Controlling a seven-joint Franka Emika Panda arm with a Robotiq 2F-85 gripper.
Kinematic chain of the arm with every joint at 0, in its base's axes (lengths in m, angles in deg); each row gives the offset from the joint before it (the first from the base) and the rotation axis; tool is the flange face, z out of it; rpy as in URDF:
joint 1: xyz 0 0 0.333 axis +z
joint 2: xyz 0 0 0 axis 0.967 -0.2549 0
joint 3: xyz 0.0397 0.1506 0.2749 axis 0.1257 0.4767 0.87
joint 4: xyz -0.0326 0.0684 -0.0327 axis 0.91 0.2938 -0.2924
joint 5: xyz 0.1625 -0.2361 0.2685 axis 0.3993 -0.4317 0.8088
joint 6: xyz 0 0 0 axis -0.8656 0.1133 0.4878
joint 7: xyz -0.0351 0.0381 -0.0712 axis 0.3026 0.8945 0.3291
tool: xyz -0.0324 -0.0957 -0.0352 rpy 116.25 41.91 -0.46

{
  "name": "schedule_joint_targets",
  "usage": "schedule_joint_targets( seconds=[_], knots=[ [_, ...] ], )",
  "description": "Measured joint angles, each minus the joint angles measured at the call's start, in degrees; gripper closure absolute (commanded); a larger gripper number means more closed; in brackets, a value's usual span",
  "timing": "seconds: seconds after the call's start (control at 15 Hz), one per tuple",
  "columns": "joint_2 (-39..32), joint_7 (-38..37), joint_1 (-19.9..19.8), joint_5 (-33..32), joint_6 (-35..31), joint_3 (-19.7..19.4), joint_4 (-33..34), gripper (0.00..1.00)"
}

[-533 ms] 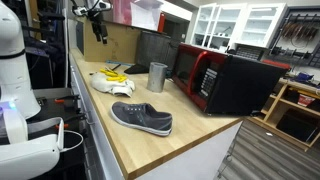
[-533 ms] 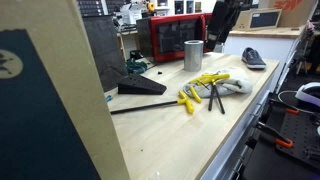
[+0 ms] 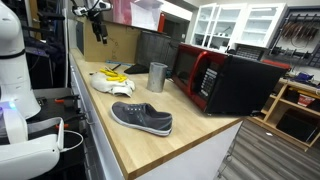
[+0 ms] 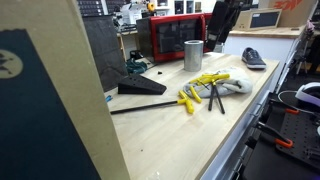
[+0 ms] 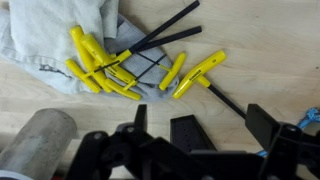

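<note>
My gripper [image 5: 200,120] is open and empty, high above the wooden counter [image 3: 120,145]; it also shows in both exterior views [image 3: 99,36] [image 4: 214,42]. Below it lie several yellow T-handle hex keys [image 5: 110,65] partly on a white cloth [image 5: 40,30], seen in both exterior views too [image 3: 113,76] [image 4: 200,88]. A black wedge [image 5: 187,132] lies on the counter directly under the jaws. A metal cup [image 5: 35,140] stands upright at the lower left of the wrist view.
A red-fronted microwave [image 3: 215,78] stands at the back of the counter [image 4: 175,35], with the metal cup [image 3: 157,77] [image 4: 193,54] in front of it. A grey shoe [image 3: 142,118] [image 4: 254,58] lies near the counter's end. A long black rod [image 4: 140,105] lies beside the wedge [image 4: 140,86].
</note>
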Motion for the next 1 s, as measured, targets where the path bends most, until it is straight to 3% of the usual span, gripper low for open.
schedule_joint_targets(
  seconds=[1.0],
  knots=[
    [-1.71, 0.0, -0.15, -0.22, 0.01, -1.75, 0.11, 0.0]
  ],
)
